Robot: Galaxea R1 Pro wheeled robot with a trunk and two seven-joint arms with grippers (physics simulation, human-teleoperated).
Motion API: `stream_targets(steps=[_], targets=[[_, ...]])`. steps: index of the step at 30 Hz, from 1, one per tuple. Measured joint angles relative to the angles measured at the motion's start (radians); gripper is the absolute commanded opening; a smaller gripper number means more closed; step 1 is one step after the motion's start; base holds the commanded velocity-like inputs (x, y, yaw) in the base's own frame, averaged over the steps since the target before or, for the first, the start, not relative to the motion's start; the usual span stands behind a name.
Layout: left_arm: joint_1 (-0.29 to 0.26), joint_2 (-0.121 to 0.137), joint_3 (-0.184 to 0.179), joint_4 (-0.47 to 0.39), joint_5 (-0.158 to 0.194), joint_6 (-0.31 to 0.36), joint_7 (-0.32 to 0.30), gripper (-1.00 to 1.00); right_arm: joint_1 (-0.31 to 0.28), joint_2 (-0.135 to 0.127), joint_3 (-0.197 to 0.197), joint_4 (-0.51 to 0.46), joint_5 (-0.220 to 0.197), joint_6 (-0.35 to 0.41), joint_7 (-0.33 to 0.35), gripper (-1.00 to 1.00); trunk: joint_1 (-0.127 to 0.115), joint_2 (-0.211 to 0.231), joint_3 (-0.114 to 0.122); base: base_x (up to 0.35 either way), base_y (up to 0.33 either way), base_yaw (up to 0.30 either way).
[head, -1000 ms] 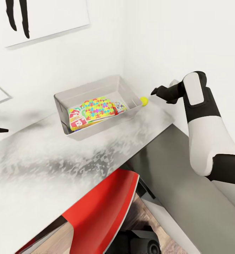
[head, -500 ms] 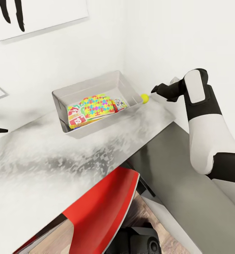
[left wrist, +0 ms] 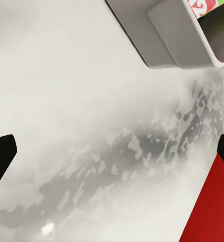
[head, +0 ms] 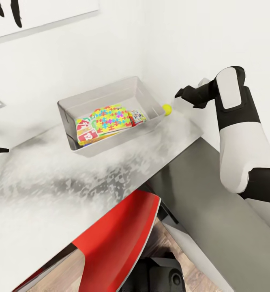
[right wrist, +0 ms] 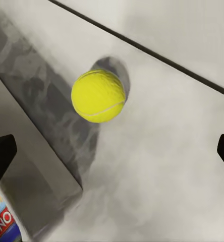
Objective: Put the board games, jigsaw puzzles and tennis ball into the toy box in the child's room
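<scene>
Lying on the light-grey table (head: 110, 178), the toy box (head: 110, 142) runs its long axis from the near left toward the far right corner of the room, its open top facing up. Inside it a jigsaw puzzle (head: 107, 118) of pink, yellow, green and blue pieces lies flat over a yellow, green and red board game (head: 84, 134), with a blue board game (head: 137, 116) beside them toward the box's right end. The tennis ball (head: 167, 108), a plain yellow-green sphere with a pale seam, rests on the table just outside that right end, near the wall. The right gripper (head: 178, 95) hangs just beyond the ball, fingers spread wide with nothing between them; in the right wrist view the ball (right wrist: 98, 96) sits between the two dark fingertips (right wrist: 1, 154), untouched. The left gripper (left wrist: 112, 151), likewise spread apart, hovers over bare tabletop near the box's corner (left wrist: 185, 38). Compared with a second ago, the right gripper stands higher and slightly farther right relative to the ball, which lies as before. A red chair (head: 110, 239) stands at the desk's near edge.
</scene>
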Motion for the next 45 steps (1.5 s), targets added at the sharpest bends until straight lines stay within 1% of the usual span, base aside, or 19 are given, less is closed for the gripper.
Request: stream_targets(steps=[12, 17, 21, 28, 32, 35, 45], targets=[[0.000, 0.009, 0.001, 0.000, 0.003, 0.002, -0.001, 1.00, -0.029, 0.003, 0.000, 0.051, 0.004, -0.004, 0.000, 1.00, 0.000, 0.000, -0.020, 0.000, 0.000, 0.000], [0.000, 0.010, 0.002, 0.000, 0.003, 0.002, -0.001, 1.00, -0.041, 0.003, 0.000, 0.057, 0.005, -0.004, 0.000, 1.00, 0.000, 0.000, -0.028, 0.000, 0.000, 0.000], [0.000, 0.015, 0.007, 0.000, 0.010, 0.002, -0.002, 1.00, -0.050, 0.003, 0.001, 0.062, 0.006, -0.004, -0.001, 1.00, 0.000, 0.000, -0.035, 0.000, 0.000, 0.000], [-0.001, 0.016, 0.008, 0.001, 0.012, 0.002, -0.001, 1.00, -0.079, 0.013, 0.003, 0.099, 0.008, -0.004, -0.001, 1.00, 0.000, 0.000, -0.046, 0.000, 0.000, 0.000], [-0.001, 0.016, 0.008, 0.001, 0.012, 0.002, -0.001, 1.00, -0.092, 0.015, 0.003, 0.117, 0.007, -0.032, 0.000, 1.00, 0.000, 0.000, -0.053, 0.000, 0.000, 0.000], [-0.001, 0.017, 0.008, 0.001, 0.012, 0.002, -0.001, 1.00, -0.103, 0.015, 0.003, 0.153, 0.006, -0.053, 0.000, 1.00, 0.000, 0.000, -0.058, 0.000, 0.000, 0.000], [-0.001, 0.017, 0.008, 0.001, 0.011, 0.002, -0.001, 1.00, -0.154, 0.016, 0.004, 0.210, 0.007, -0.065, 0.000, 1.00, 0.000, 0.000, -0.074, 0.000, 0.000, 0.000]])
